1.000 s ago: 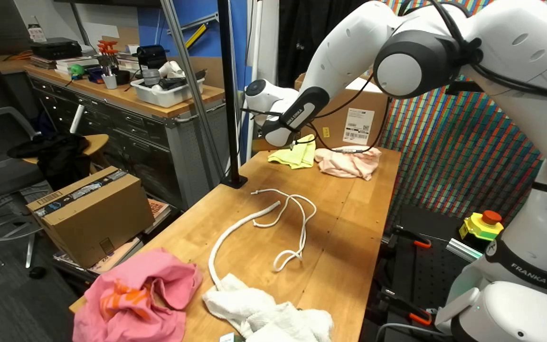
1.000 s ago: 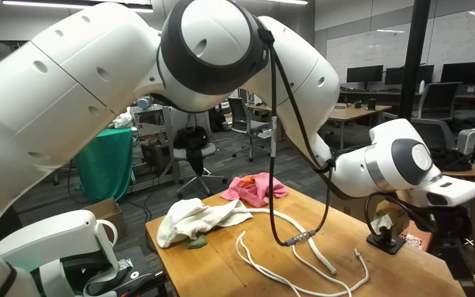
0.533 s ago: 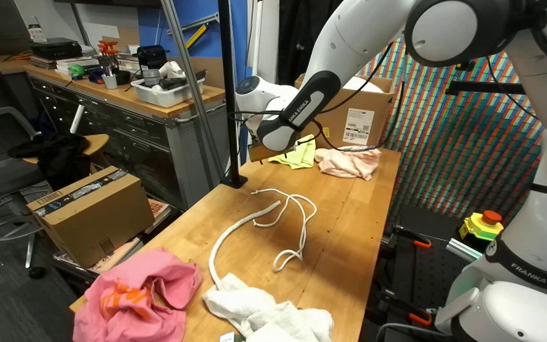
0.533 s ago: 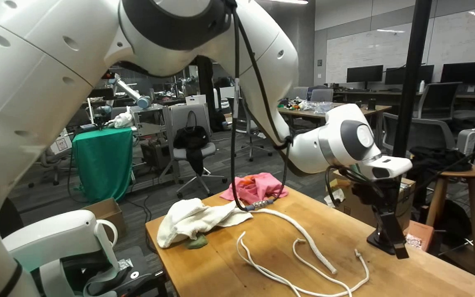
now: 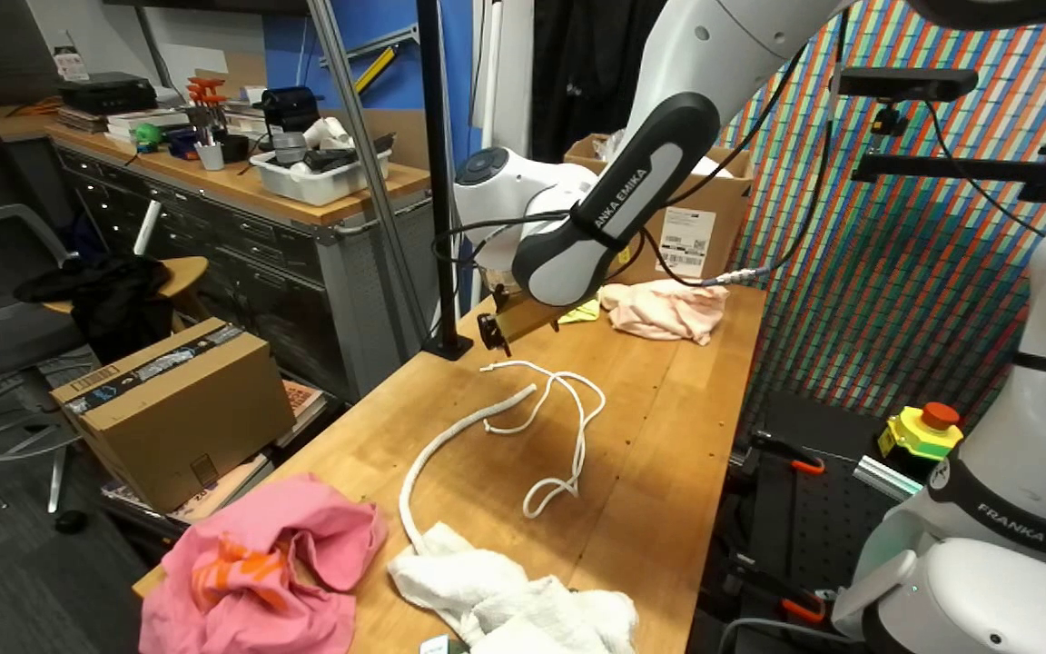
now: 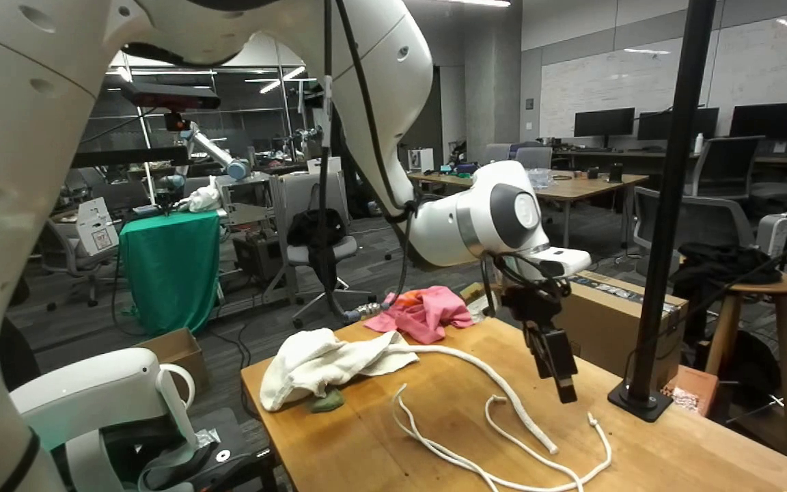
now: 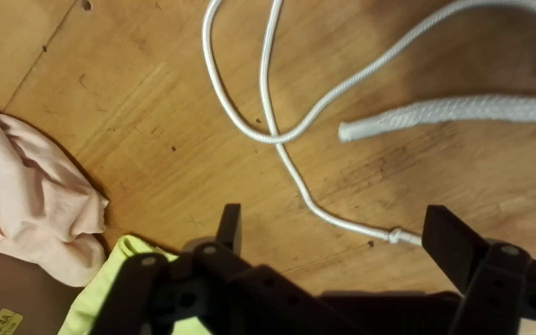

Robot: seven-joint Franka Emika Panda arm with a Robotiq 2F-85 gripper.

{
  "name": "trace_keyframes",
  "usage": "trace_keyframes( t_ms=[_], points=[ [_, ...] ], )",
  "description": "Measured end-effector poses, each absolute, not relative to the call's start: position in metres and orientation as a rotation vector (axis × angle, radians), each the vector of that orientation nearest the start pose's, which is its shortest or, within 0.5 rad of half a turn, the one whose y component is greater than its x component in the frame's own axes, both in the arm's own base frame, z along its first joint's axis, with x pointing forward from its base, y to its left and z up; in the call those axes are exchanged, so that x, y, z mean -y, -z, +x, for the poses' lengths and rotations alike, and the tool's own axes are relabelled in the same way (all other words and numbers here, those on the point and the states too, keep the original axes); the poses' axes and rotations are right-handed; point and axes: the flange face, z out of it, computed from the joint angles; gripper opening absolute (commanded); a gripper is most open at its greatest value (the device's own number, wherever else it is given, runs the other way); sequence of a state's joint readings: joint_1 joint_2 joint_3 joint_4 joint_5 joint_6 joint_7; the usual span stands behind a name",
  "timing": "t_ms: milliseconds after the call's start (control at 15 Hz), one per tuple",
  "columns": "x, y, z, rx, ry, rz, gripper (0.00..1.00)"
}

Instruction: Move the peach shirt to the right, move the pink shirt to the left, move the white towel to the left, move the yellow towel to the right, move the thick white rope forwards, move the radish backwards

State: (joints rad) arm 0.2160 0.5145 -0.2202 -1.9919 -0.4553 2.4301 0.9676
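My gripper [image 7: 333, 211] is open and empty above the table; its dark fingers also show in both exterior views [image 5: 498, 334] [image 6: 566, 388]. A thin white rope [image 7: 275, 111] lies below, its knotted end running behind a finger in the wrist view. The thick white rope [image 7: 435, 113] lies beside it, its other end at the white towel [image 5: 514, 599]. The pink shirt [image 5: 305, 527] is bunched at the near left table corner. The yellow towel [image 5: 582, 312], partly hidden by the hand, and the peach shirt [image 5: 668, 309] lie at the far end. No radish can be made out.
A black post [image 5: 446, 347] stands on the table edge close to the gripper. A cardboard box [image 5: 686, 259] stands behind the peach shirt. A small green thing [image 6: 327, 402] lies against the white towel. A cable hangs from the arm.
My hand has moved left in an exterior view, away from beyond the post to over the table, with the elbow rising. The ropes and cloths have not moved.
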Motion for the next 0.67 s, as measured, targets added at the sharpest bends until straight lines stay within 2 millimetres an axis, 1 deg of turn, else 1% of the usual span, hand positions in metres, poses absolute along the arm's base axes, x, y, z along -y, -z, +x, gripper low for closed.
trace_keyframes(
  t_ms=[333,533,667],
  points=[
    [-0.064,-0.196,0.560,-0.679,0.091,-3.430,1.00],
    [-0.098,-0.193,0.543,-0.514,0.058,-3.445,1.00],
    [-0.118,-0.191,0.536,-0.420,0.058,-3.456,1.00]
  ],
)
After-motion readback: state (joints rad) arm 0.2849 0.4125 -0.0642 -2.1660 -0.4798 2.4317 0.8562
